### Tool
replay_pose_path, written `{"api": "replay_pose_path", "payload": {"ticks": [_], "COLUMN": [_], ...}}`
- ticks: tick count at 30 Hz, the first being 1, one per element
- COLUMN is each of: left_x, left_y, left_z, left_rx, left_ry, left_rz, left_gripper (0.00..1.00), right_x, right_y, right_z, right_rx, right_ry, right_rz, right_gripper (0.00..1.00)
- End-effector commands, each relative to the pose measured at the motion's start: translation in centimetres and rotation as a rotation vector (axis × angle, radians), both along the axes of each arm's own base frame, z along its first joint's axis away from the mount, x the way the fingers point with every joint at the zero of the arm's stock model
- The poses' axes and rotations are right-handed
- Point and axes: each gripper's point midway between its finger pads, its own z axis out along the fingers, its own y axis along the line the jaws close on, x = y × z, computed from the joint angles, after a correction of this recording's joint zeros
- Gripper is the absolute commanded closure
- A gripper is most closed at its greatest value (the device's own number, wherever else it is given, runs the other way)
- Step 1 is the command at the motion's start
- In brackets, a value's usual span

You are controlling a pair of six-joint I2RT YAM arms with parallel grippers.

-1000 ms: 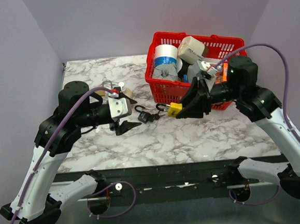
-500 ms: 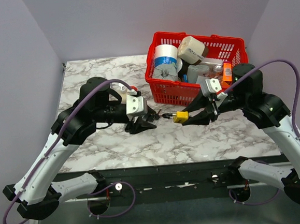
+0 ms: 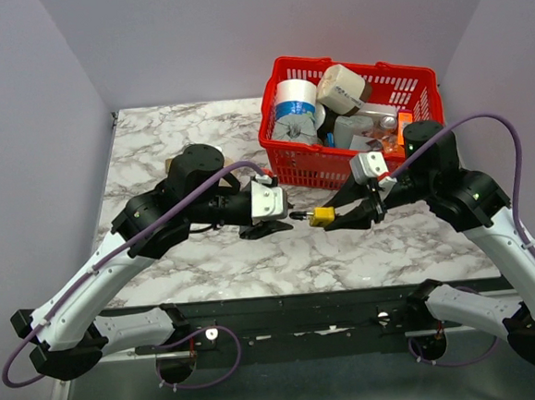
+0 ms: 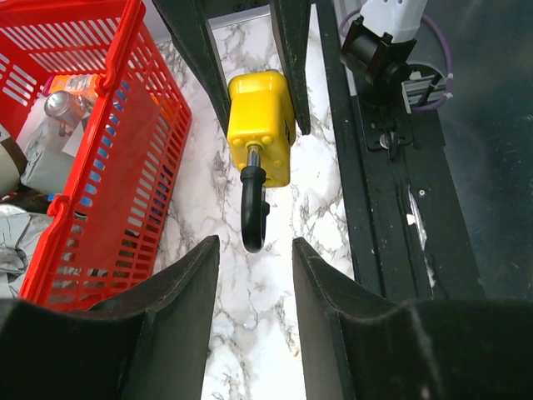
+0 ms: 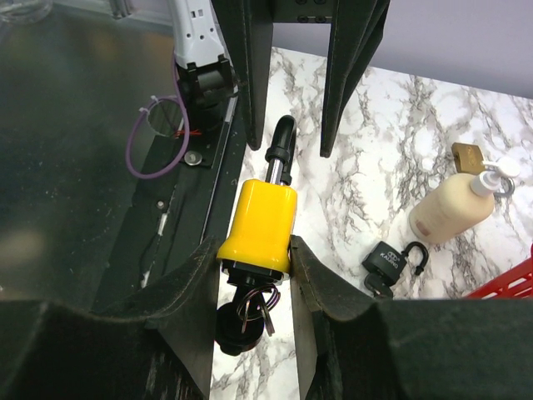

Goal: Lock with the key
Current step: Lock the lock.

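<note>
Arms: both bend in from the near edge and meet high over the middle of the surface, tips facing each other.
Left arm: points toward 3 o'clock in the top view.
Right arm: points toward 9 o'clock in the top view.
Right fingers: closed on the yellow padlock, one on each side of its body.
Left fingers: spread apart, holding nothing.
Shackle: sticks out of the lock toward the left fingers. Its hooked end is free and sits right at the gap between their tips, touching neither.
Keys: bunched at the lock's 6 o'clock end in the right wrist view.
Red basket: full of things, at 1 o'clock from the lock in the top view.
Black padlock: lies on the surface, well apart from the fingers.
</note>
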Motion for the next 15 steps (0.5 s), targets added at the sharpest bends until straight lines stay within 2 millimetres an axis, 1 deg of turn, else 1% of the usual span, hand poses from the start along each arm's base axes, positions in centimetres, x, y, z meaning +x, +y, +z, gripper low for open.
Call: {"api": "replay_pose_path", "payload": {"ticks": [1, 3, 5, 9, 12, 13, 15], "left_x": [0.2, 0.1, -0.1, -0.5, -0.6, -0.7, -0.8], "left_y": [-0.6, -0.7, -0.8, -1.1, -1.3, -1.4, -1.6], "left_z": [0.0, 0.0, -0.1, -0.3, -0.6, -0.7, -0.7], "left_rx": [-0.007, -0.009, -0.008, -0.018, -0.019, -0.020, -0.026], "left_ry": [-0.028, -0.019, 0.001, 0.043, 0.069, 0.078, 0.113], "left_rz": [-0.003, -0.009, -0.012, -0.017, -0.019, -0.022, -0.018], "left_gripper": [0.54, 0.56, 0.62, 0.69, 0.78, 0.84, 0.90], "right_x": [-0.4, -0.3, -0.1, -0.1, -0.1, 0.0, 0.2], "right_y": [0.0, 0.1, 0.1, 0.2, 0.1, 0.2, 0.2], "right_z": [0.5, 0.4, 0.5, 0.4, 0.3, 0.3, 0.6], "right_rx": [0.022, 0.020, 0.019, 0.016, 0.015, 0.015, 0.027], "right_ry": [-0.056, -0.057, -0.063, -0.064, -0.071, -0.077, -0.101], "right_rz": [0.020, 0.017, 0.008, 0.006, -0.001, -0.006, -0.018], "right_gripper": [0.99, 0.99, 0.99, 0.99, 0.99, 0.99, 0.99]}}
